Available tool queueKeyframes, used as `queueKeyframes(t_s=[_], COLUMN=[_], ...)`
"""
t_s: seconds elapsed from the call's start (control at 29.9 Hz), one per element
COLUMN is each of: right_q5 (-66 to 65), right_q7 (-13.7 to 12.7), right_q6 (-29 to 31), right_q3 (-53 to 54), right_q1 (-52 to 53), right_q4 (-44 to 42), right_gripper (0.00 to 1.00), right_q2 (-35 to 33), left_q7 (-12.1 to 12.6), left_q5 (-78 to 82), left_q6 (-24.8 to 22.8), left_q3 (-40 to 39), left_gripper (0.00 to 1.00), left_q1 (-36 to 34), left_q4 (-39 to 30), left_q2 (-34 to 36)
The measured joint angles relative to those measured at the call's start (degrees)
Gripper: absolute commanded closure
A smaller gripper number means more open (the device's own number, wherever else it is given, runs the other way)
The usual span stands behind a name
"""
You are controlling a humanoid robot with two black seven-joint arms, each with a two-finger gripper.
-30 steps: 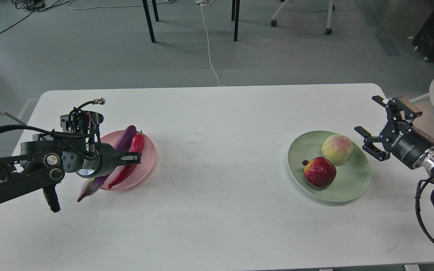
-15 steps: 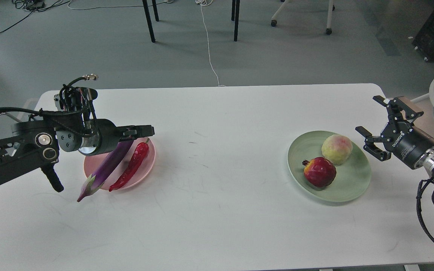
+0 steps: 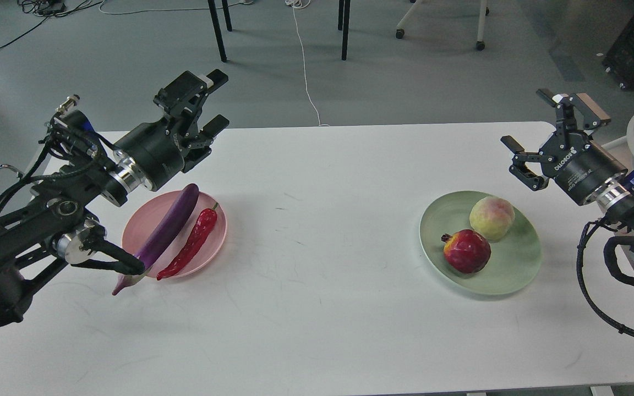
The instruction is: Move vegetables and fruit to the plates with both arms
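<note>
Both sets of jaws hang spread and empty, the left gripper lifted above the pink plate, the right gripper above the green plate. Eggplant and chili pepper lie on pink, the eggplant's stem end overhanging onto the counter; peach and pomegranate sit on green. Everything looks placed, so I'd retreat straight upward, clear of the rims
</note>
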Motion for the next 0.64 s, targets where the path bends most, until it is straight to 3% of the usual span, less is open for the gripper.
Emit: queueKeyframes(t_s=[0.2, 0.47, 0.64], right_q5=[1.1, 2.7, 2.1], right_q7=[0.0, 0.0, 0.0], right_q6=[-2.2, -9.4, -13.0], right_q3=[4.4, 4.3, 3.6], right_q1=[-0.5, -0.9, -1.2], right_q4=[1.3, 1.9, 1.9], right_gripper=[0.01, 0.01, 0.01], right_q2=[5.2, 11.5, 14.1], left_q7=[-0.2, 0.0, 0.0], left_q5=[4.3, 8.7, 8.7], left_q6=[0.7, -8.9, -10.3], left_q3=[-13.8, -20.7, -22.0], left_gripper=[0.01, 0.01, 0.01], left_q1=[7.5, 12.6, 13.0], left_q4=[8.7, 13.9, 16.1], left_q2=[-11.2, -16.9, -18.5])
